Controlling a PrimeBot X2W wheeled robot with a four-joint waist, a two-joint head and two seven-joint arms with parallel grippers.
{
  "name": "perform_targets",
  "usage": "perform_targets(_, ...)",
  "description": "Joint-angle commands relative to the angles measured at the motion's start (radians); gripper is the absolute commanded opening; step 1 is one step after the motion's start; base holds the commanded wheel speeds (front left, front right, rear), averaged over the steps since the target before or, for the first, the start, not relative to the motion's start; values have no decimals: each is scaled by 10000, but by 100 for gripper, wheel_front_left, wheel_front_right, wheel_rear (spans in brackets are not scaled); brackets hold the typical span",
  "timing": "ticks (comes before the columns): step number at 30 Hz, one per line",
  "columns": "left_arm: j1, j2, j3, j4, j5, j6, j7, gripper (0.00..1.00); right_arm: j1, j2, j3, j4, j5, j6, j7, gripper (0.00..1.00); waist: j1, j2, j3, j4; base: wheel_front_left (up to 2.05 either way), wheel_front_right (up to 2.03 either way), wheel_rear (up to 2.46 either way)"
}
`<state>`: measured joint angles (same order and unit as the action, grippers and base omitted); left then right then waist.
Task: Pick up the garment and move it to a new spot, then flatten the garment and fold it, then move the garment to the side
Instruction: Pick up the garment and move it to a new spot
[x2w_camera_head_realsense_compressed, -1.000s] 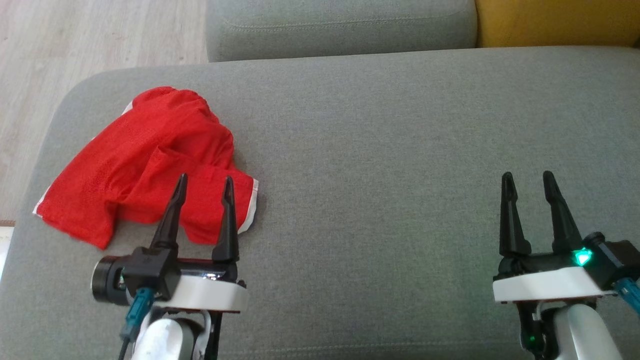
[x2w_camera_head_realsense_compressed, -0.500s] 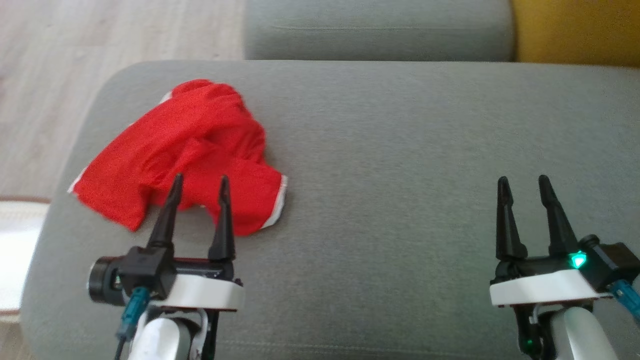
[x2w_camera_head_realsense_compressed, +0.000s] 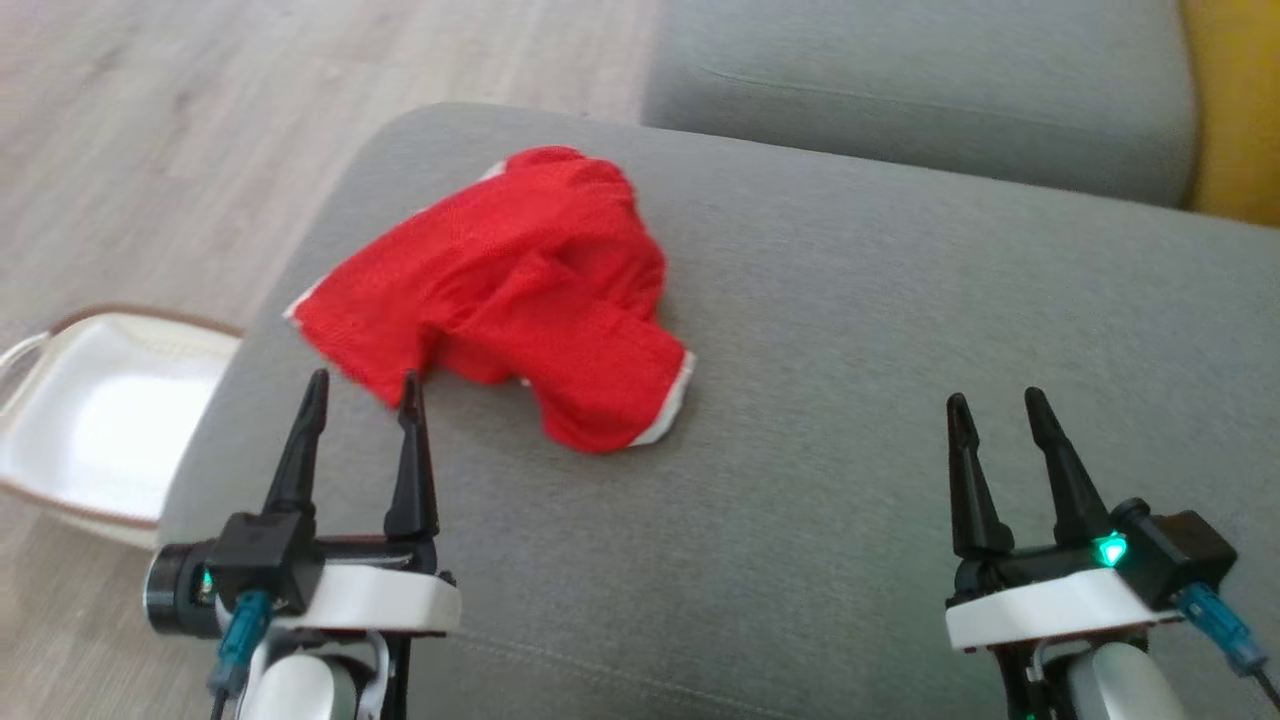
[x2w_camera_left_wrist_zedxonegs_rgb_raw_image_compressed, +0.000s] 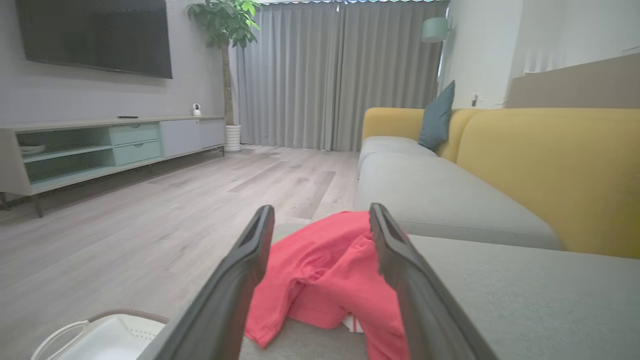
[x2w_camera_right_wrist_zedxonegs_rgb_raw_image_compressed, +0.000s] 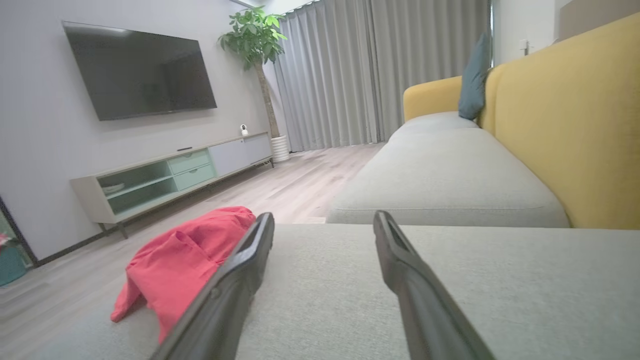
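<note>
Red garment (x2w_camera_head_realsense_compressed: 520, 290): crumpled in a loose heap on the grey sofa seat (x2w_camera_head_realsense_compressed: 850, 350), not flattened, not folded. Lies ahead of the left gripper (x2w_camera_head_realsense_compressed: 363, 378) and a little toward its right, with the nearest hem close by that gripper's right-hand fingertip; touching or apart cannot be told from the head view. Shows a strip of white trim (x2w_camera_head_realsense_compressed: 672, 405) at the corner nearest the right gripper (x2w_camera_head_realsense_compressed: 995, 397). Seen along the left wrist as a pink-red bundle (x2w_camera_left_wrist_zedxonegs_rgb_raw_image_compressed: 325, 270) framed between the two dark fingers, farther out than their tips.

Left gripper (x2w_camera_left_wrist_zedxonegs_rgb_raw_image_compressed: 321, 209): fingers spread, nothing between them, pointing toward the heap. Right gripper: fingers likewise spread and empty, well apart from the garment, which sits far off to its left and ahead (x2w_camera_right_wrist_zedxonegs_rgb_raw_image_compressed: 185, 260). From the right wrist, bare grey seat beyond the parted fingers (x2w_camera_right_wrist_zedxonegs_rgb_raw_image_compressed: 322, 216).

Outward from the left gripper: to its left, past the rounded edge of the seat, a white basket (x2w_camera_head_realsense_compressed: 90, 420) with a brown rim on the pale wood floor (x2w_camera_head_realsense_compressed: 150, 150); same basket low in the left wrist view (x2w_camera_left_wrist_zedxonegs_rgb_raw_image_compressed: 110, 335). Ahead of both grippers, a second grey seat cushion (x2w_camera_head_realsense_compressed: 900, 90). Ahead and to the right of the right gripper, a yellow backrest (x2w_camera_head_realsense_compressed: 1235, 130), with a blue pillow (x2w_camera_left_wrist_zedxonegs_rgb_raw_image_compressed: 437, 117) against it farther along. Across the floor, a dark television (x2w_camera_right_wrist_zedxonegs_rgb_raw_image_compressed: 140, 75) above a long low cabinet (x2w_camera_right_wrist_zedxonegs_rgb_raw_image_compressed: 165, 180), a potted plant (x2w_camera_right_wrist_zedxonegs_rgb_raw_image_compressed: 255, 35), grey curtains (x2w_camera_right_wrist_zedxonegs_rgb_raw_image_compressed: 350, 75).
</note>
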<state>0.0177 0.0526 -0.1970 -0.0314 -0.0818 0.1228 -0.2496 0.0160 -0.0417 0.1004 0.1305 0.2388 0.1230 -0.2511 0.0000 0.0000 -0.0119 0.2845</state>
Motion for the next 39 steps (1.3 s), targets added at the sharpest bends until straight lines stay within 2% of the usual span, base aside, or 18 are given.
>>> perform_targets(1,-302,-23,389,-330,49,-18,-122,100,-161,-85,304,-307,72,77,-107,100,0,0,-105,404,0,0,0)
perform_targets(6,-138,-23,451,-315,59,-35,-122,100,-77,-85,525,-243,122,77,-107,100,0,0,-236,947,0,0,0)
perform_targets(12,-11,-24,653,-361,96,-79,-122,100,-75,-85,666,-229,189,77,-107,100,0,0,-255,1102,0,0,0)
perform_targets(18,-62,-24,985,-465,96,-106,-122,100,-123,-85,676,-225,154,77,-107,100,0,0,-84,942,0,0,0)
perform_targets(24,-503,90,1600,-434,81,-361,-122,100,-349,-85,407,-294,-59,77,-107,100,0,0,418,585,0,0,0)
perform_targets(28,-1128,331,2003,-81,-70,-770,-122,100,-623,-85,82,-454,-330,77,-107,100,0,0,1018,311,0,0,0)
perform_targets(32,-2160,838,2214,841,-152,-1347,-122,100,-897,-85,-502,-717,-652,77,-107,100,0,0,1738,74,0,0,0)
perform_targets(35,-3141,1215,2149,1971,-342,-1867,-70,100,-1064,-85,-961,-976,-921,77,-107,100,0,0,2378,-71,0,0,0)
perform_targets(39,-4786,1669,1553,3466,-880,-2404,717,100,-1225,-85,-1501,-1261,-1261,77,-107,100,0,0,3036,-186,0,0,0)
